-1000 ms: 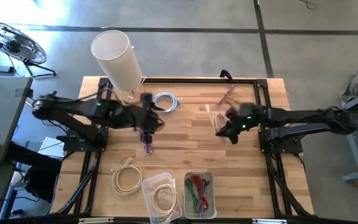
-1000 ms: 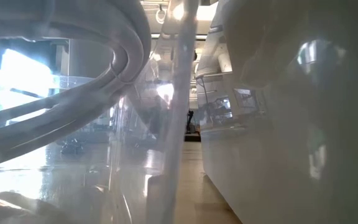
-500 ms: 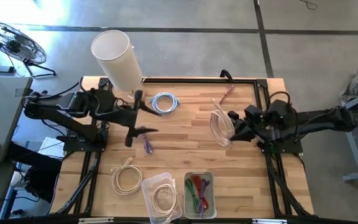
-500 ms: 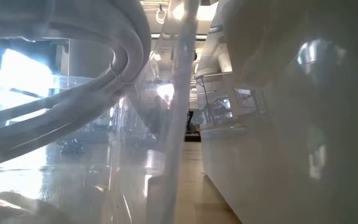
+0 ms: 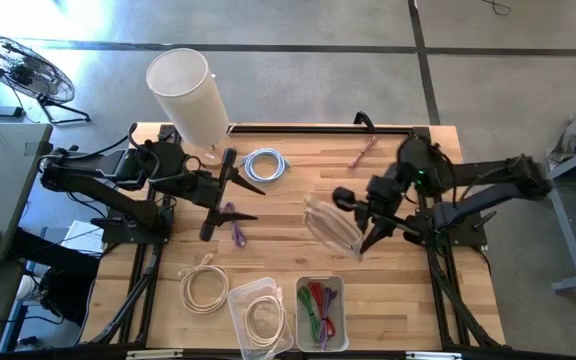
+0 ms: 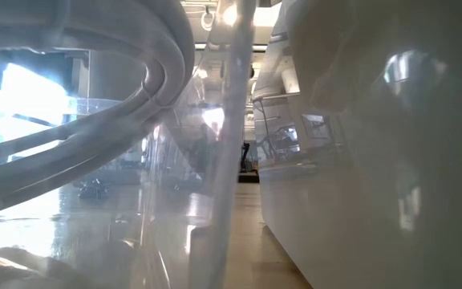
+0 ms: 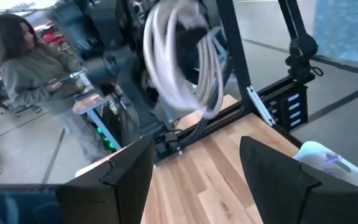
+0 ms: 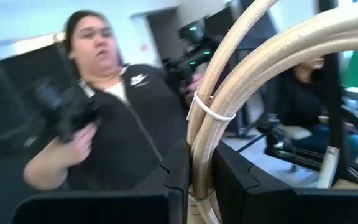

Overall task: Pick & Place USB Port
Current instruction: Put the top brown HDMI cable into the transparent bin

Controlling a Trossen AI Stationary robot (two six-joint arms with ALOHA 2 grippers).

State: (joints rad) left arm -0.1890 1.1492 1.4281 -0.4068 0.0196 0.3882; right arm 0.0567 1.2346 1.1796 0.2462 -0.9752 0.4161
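High view shows my right end effector (image 5: pixel 360 228) clamped on the cream cable coil (image 5: pixel 330 224), whose loose loops are well clear of the surface (image 5: pixel 288 205).

cable coil (image 5: pixel 332 224) above table (image 5: pixel 298 200), bins (image 5: pixel 293 312) front.

Robotics lab: concrete floor (image 5: pixel 488 25), framed wooden bench (image 5: pixel 298 250), person (image 8: pixel 114 118) w/ hand controls.
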